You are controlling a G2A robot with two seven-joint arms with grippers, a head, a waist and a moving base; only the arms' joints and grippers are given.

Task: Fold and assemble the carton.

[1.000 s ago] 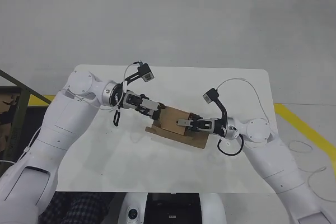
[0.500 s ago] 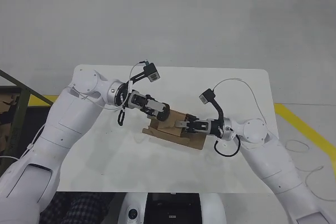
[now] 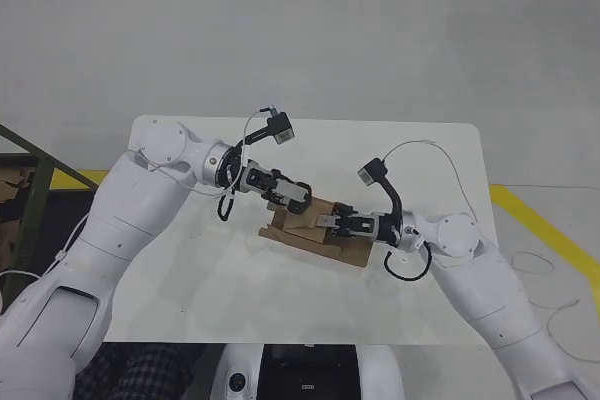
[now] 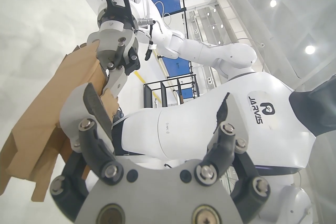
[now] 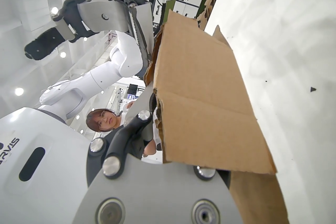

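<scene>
One carton (image 3: 315, 235), brown cardboard, only partly folded. It is held up over the middle of the table (image 3: 400, 150), lower layer clear of the tabletop, upper panel raised off it. A flap edge juts out on the side toward the left arm. It lies between the two grippers.

Two grippers, both at the carton. Right gripper (image 3: 328, 222) comes in from the right side and is clenched on the carton's upper panel. In the right wrist view the cardboard wall runs between its two fingers, one finger (image 5: 147, 109) tight against the edge and the other hidden behind the panel.

Left gripper (image 4: 157, 92) is at the opposite end and released, jaws spread wide, grasping nothing. One finger pad (image 4: 95, 104) touches the carton's flap. The second finger is well apart, in free air.

One white table. Beyond its left edge, a green frame (image 3: 25, 150) with loose cardboard scraps (image 3: 0, 195) beside it. One yellow floor stripe (image 3: 540, 215) on the right.
</scene>
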